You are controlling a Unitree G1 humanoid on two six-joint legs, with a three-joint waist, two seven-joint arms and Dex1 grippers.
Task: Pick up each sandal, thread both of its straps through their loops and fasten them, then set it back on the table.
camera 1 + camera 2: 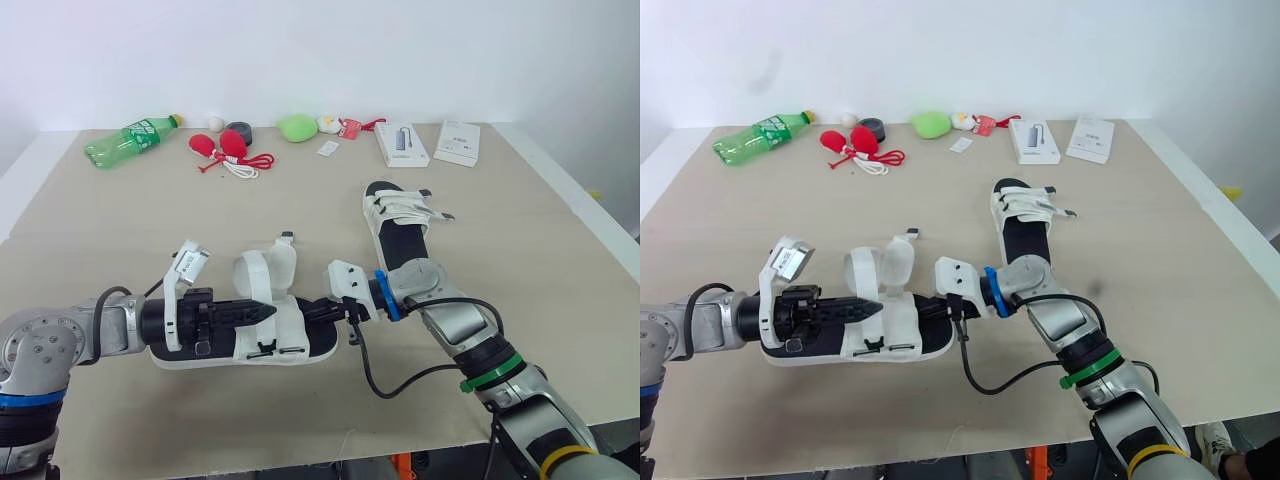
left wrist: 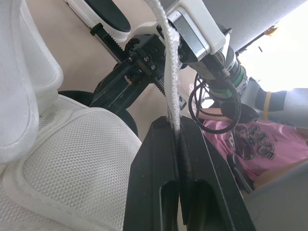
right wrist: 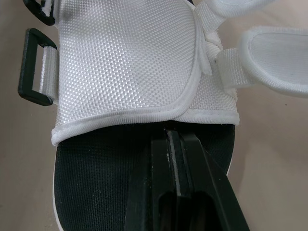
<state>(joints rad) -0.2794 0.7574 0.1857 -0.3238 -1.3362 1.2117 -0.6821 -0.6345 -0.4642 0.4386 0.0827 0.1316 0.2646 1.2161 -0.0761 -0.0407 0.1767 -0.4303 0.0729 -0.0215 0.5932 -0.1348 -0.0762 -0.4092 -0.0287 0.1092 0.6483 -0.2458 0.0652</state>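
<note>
The near sandal (image 1: 290, 330), white with a black footbed, lies on its sole at the table's front between my two grippers. One of its straps (image 1: 262, 270) stands up unthreaded, the other is drawn across the upper by my left gripper, and its black loops (image 3: 33, 86) hang empty on the side. My left gripper (image 1: 268, 312) reaches over the heel end and is shut on a thin white strap (image 2: 166, 72). My right gripper (image 3: 175, 134) is shut, its tips resting on the black footbed at the edge of the white toe upper (image 3: 125, 57). The second sandal (image 1: 400, 225) lies further back right with its straps across it.
Along the table's far edge lie a green bottle (image 1: 128, 140), red items with a cord (image 1: 228, 150), a green lump (image 1: 297, 126) and two white boxes (image 1: 402, 144) (image 1: 457, 142). The table's front edge runs just behind my arms.
</note>
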